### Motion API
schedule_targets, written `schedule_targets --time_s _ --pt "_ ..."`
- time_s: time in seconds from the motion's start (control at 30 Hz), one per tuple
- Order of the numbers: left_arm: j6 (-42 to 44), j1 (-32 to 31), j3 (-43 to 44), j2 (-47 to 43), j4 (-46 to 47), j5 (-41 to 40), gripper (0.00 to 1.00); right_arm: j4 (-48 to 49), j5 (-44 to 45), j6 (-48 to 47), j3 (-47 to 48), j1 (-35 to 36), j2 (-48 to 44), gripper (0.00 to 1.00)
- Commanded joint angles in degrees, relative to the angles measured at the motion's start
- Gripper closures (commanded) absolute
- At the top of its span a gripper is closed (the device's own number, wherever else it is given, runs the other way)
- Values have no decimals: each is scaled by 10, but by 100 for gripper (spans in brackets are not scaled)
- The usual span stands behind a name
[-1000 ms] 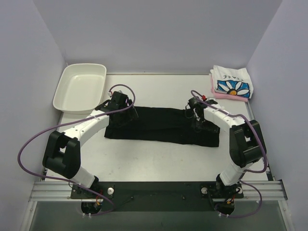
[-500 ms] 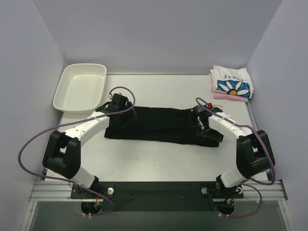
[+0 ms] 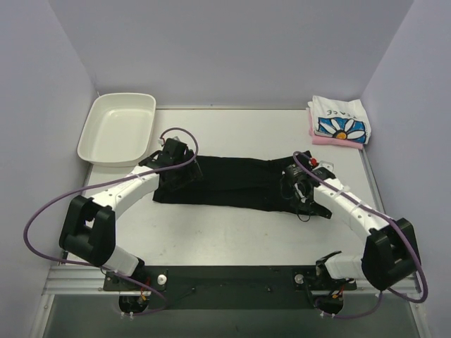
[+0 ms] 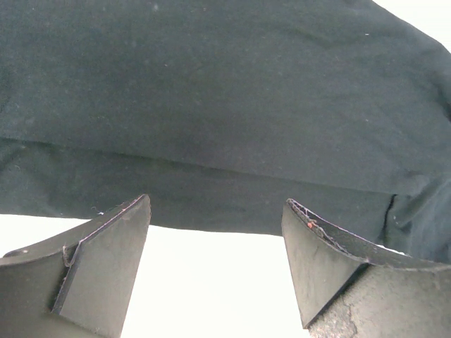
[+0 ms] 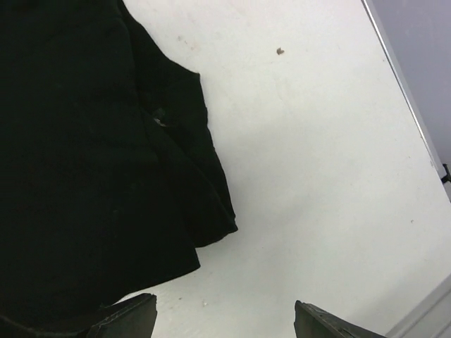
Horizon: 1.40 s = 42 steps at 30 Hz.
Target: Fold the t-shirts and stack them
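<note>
The black shirt (image 3: pixel 236 183) lies flat as a long folded band across the middle of the table (image 3: pixel 232 236), its left end just short of the tray (image 3: pixel 116 128) and its right end stopping well inside the table's right edge. A wide bare strip runs between its near edge and the arm bases, and a narrower one runs between its far edge and the back wall. The left gripper (image 3: pixel 177 171) is over the band's left end with its jaws spread wide and nothing between them. In its wrist view the gripper (image 4: pixel 216 211) straddles bare table, with the shirt's (image 4: pixel 225 105) straight edge running just past the fingertips and a lower layer showing beneath a fold line. The right gripper (image 3: pixel 297 191) is low over the right end, also wide open and holding nothing. In its wrist view the gripper (image 5: pixel 222 311) has white table between the fingers, and the shirt's (image 5: pixel 84 176) ragged corner fills the left side. From that corner, open table runs right to the metal edge rail. The daisy shirt (image 3: pixel 340 123) sits folded on the pink shirt (image 3: pixel 337 140) in the far right corner, close to the right wall and well apart from the band. The tray is in the far left corner, beside the left wall.
</note>
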Motion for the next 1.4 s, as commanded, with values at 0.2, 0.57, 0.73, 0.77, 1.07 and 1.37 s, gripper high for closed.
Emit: schedule_targets --time_s 0.2,0.57,0.73,0.77,1.07,1.37 --pt "55 -5 103 -5 -42 15 15 191 -152 -113 43 -38 -101 17" --pt "109 6 134 -152 -105 43 3 415 -306 -106 102 -62 84 0" --pt "123 32 107 -202 -114 54 3 434 -305 -105 117 -84 128 0" --pt "124 36 103 -214 -116 55 2 438 -304 -105 115 -87 132 0" --pt "132 44 63 -269 -114 71 3 478 -349 -105 142 -130 209 0" --pt "139 50 65 -265 -121 56 3 486 -365 -94 183 -132 293 0"
